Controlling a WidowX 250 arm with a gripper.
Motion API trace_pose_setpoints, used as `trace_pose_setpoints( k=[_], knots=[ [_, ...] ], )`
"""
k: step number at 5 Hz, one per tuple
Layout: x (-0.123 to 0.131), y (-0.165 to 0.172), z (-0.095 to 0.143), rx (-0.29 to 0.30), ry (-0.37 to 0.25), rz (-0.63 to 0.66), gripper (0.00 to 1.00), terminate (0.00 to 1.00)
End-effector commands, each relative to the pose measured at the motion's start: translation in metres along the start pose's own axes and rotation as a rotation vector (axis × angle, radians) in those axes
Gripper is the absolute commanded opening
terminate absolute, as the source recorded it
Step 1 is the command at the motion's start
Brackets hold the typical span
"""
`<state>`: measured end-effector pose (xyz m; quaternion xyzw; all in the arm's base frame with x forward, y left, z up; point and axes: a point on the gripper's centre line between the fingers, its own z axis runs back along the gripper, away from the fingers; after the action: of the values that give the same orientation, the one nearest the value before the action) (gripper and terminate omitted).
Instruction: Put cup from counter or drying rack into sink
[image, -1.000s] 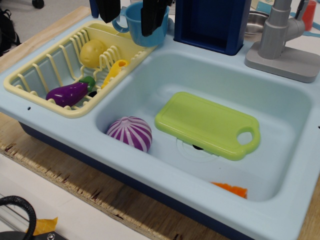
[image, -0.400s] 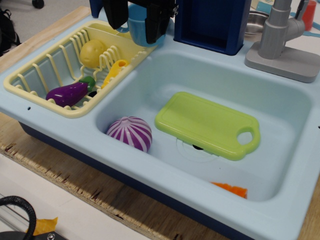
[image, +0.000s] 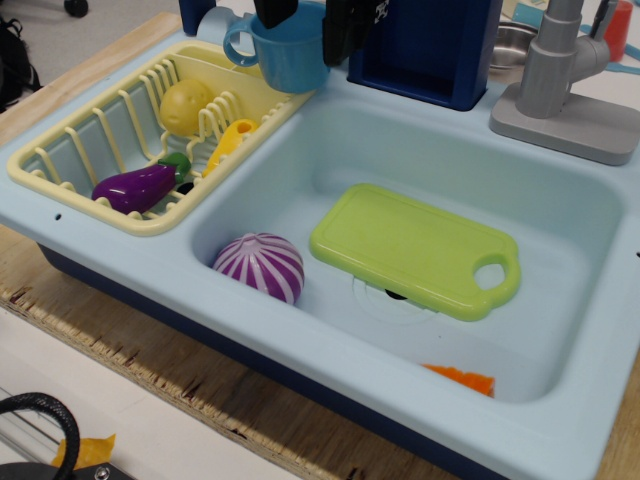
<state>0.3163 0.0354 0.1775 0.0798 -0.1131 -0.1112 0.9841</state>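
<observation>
The blue cup (image: 287, 58) stands upright at the back corner of the pale yellow drying rack (image: 70, 150), its loop handle pointing left. My gripper (image: 308, 18) hangs over it from the top edge of the view. One dark finger (image: 272, 10) is above the cup's mouth and the other finger (image: 340, 25) is just outside its right wall. The jaws stand apart and the cup is not lifted. The pale blue sink (image: 560, 230) lies to the right and in front, holding a green cutting board (image: 415, 250) and a striped purple ball (image: 260, 266).
The rack holds a purple eggplant (image: 140, 186), a yellow round fruit (image: 186, 105) and a yellow utensil (image: 230, 140). An orange piece (image: 462, 379) lies in the sink's front. A dark blue box (image: 425, 45) and a grey faucet (image: 560, 70) stand behind the sink.
My gripper has moved right and slightly up. Its fingers shifted from straddling the cup's handle side to straddling its right wall. The cup has stayed in place.
</observation>
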Motion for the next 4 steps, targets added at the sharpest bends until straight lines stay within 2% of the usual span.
trace_pose_setpoints(
  k=[1,3,4],
  knots=[
    [0.006,0.006,0.003,0.006,-0.036,-0.020,1.00,0.00],
    [0.005,0.006,-0.025,-0.063,0.079,0.008,1.00,0.00],
    [0.006,0.001,-0.034,-0.077,0.105,0.041,0.00,0.00]
  ],
)
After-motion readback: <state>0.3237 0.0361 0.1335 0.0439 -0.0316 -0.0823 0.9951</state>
